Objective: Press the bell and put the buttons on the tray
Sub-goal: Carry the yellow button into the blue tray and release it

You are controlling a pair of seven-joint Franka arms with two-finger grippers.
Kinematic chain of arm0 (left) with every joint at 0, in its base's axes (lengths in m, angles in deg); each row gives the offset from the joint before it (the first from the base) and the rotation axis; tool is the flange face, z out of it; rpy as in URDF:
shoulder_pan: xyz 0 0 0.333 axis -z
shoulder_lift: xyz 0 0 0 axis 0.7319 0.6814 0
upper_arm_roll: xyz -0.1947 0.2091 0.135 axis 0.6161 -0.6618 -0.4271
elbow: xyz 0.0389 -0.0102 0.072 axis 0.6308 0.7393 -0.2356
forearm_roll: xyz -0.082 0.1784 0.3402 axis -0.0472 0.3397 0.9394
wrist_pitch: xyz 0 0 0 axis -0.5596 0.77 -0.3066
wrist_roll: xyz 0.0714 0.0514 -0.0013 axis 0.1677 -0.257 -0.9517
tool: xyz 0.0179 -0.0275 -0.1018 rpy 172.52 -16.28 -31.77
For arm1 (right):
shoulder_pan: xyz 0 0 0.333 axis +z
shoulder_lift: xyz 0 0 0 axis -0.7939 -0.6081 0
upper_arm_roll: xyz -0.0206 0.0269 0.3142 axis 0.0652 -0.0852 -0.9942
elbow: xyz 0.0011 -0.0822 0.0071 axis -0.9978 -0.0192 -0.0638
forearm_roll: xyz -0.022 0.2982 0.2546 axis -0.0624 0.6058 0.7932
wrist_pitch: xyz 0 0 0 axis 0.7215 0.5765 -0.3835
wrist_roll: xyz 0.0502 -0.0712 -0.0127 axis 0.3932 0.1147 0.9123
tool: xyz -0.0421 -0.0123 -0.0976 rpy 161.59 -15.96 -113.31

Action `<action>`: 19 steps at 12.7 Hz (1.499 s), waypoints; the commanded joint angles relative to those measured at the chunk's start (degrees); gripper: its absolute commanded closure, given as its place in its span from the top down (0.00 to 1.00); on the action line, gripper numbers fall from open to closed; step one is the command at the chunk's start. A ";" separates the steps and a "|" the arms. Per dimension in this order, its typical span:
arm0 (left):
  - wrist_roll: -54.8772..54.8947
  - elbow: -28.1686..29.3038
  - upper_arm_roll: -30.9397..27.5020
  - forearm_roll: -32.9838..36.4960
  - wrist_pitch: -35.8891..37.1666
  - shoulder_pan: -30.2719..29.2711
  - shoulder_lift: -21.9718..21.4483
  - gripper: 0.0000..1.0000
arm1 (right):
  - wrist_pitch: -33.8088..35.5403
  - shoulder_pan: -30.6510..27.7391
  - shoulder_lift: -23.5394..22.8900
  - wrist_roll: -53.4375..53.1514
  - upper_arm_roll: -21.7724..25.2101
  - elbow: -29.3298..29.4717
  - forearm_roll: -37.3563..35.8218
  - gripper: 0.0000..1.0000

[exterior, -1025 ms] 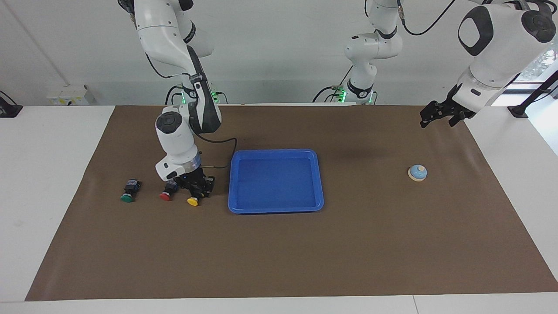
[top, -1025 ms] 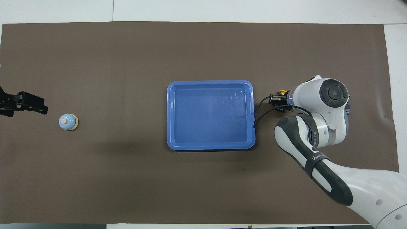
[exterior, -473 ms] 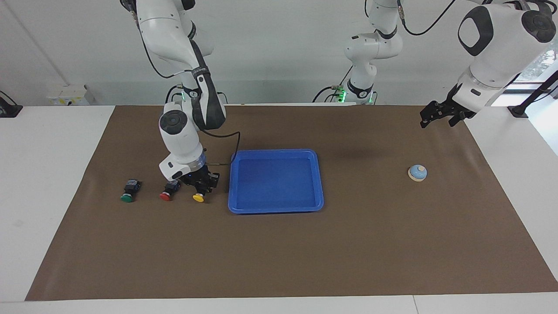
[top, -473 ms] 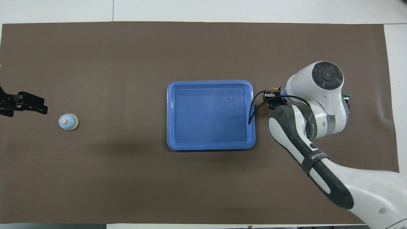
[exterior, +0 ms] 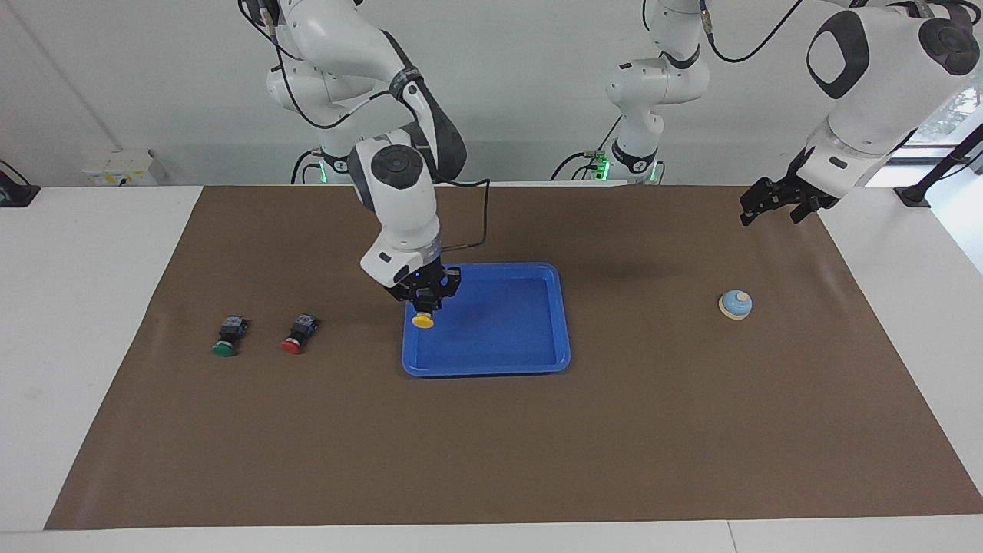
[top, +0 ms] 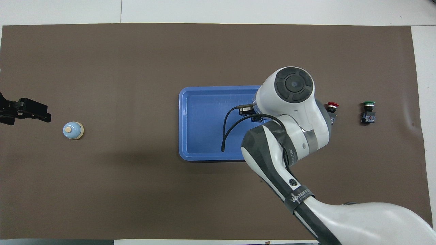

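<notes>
Brown mat [exterior: 491, 445] over white table. Right gripper [exterior: 425, 301] clamped on yellow button [exterior: 422, 320], raised over blue tray [exterior: 537, 367] edge. Red button [exterior: 296, 336], green button [exterior: 229, 336] on mat. Left gripper [exterior: 777, 201] spread wide, idle above mat near bell [exterior: 736, 304].

Yellow button [exterior: 422, 321] hangs over blue tray [exterior: 537, 365].
</notes>
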 commanded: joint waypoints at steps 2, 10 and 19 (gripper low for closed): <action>-0.42 -0.34 -0.36 -0.25 1.09 0.21 -0.57 1.00 | -6.76 0.35 -0.64 0.41 0.06 -5.29 0.00 0.00; -0.42 -0.34 -0.36 -0.25 1.00 0.21 -0.57 1.00 | -14.41 1.49 -0.38 -6.45 0.06 -13.46 0.18 0.00; -0.42 -0.34 -0.36 -0.25 1.09 0.21 -0.57 1.00 | 4.02 -8.06 5.77 -6.55 0.49 -4.42 0.26 1.00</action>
